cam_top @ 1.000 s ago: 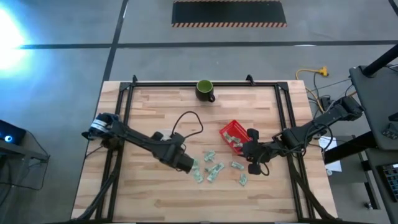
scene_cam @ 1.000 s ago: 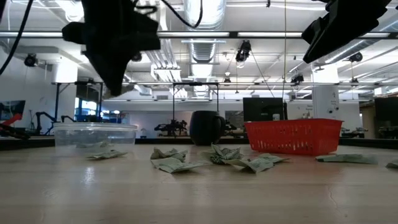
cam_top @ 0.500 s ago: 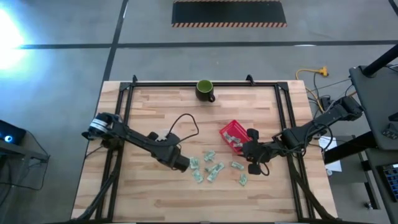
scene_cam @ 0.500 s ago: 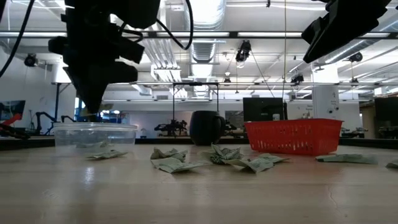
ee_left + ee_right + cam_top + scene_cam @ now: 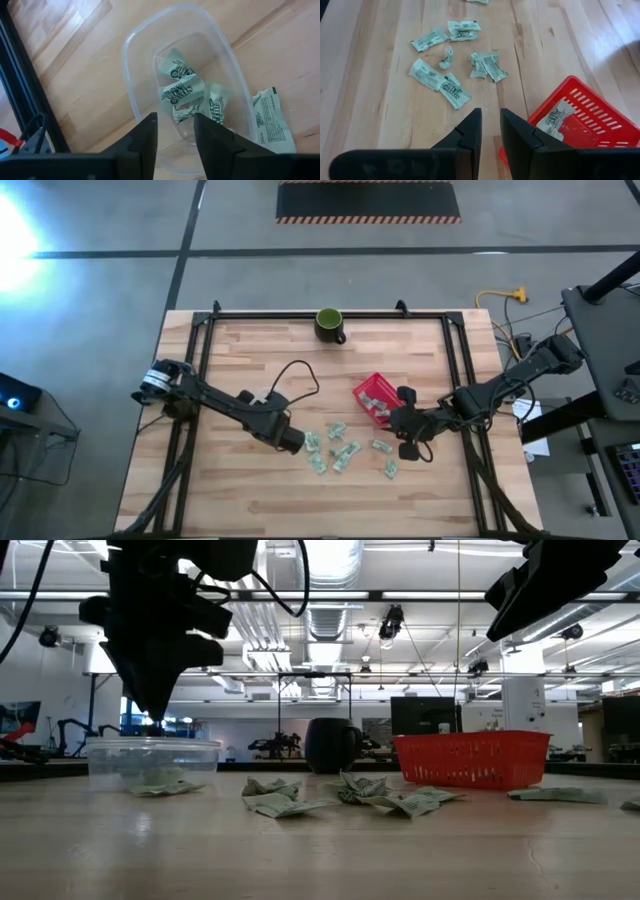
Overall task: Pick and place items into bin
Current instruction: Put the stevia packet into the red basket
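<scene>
Packets (image 5: 340,452) lie scattered on the table's (image 5: 400,500) middle, toward its front edge; some sit in the clear tub (image 5: 150,60) and red basket (image 5: 590,120). Judged light, thin and crinkly; pinch across a raised fold; left gripper (image 5: 175,131) is narrowly parted, empty, above the tub; right gripper (image 5: 490,127) is nearly closed, empty.

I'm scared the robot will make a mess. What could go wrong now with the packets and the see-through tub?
1. The left gripper hangs close above the clear tub with its fingers apart; moving sideways, it might bump the rim and shove the tub.
2. One packet lies on the table right beside the tub and could be missed.
3. The loose packets lie bunched, so a grab may catch two or scatter them.
</scene>
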Robot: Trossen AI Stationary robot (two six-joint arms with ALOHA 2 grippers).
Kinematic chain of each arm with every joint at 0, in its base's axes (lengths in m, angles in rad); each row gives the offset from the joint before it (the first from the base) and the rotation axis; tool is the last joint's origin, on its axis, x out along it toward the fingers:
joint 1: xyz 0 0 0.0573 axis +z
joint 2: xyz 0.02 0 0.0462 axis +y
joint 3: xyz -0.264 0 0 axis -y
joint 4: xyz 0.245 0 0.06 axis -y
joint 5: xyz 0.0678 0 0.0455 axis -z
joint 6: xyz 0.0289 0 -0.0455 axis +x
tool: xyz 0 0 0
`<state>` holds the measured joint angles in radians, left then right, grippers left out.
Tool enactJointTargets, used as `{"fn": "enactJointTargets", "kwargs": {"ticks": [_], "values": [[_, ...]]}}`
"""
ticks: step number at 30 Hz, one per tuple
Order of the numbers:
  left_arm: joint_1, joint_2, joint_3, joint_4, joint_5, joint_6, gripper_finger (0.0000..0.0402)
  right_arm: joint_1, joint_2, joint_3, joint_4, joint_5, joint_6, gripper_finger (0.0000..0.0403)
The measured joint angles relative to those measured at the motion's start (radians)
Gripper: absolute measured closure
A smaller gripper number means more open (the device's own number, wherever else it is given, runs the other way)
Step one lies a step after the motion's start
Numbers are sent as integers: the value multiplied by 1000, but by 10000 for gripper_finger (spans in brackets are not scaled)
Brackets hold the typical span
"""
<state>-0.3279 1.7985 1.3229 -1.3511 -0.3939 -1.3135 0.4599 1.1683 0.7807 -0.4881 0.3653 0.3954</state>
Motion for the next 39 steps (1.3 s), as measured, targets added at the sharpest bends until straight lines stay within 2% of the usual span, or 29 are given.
{"fn": "enactJointTargets", "kwargs": {"ticks": [7,11,20,25,29,32,39], "values": [[1,-13,36,-1,18,177,289,0,0,0,5,-9,69,341],[1,-43,50,-2,16,293,289,0,0,0,53,-64,77,336],[1,-205,53,93,-10,652,289,1,1,0,219,-86,79,325],[0,-290,45,143,-65,802,289,1,30,0,233,-136,208,324],[1,-327,39,148,-133,833,289,19,99,-1,232,-231,264,329],[1,-346,23,148,-165,833,289,51,165,-2,229,-237,301,330],[0,-373,-33,150,-162,823,289,138,256,-2,229,-250,331,304]]}}
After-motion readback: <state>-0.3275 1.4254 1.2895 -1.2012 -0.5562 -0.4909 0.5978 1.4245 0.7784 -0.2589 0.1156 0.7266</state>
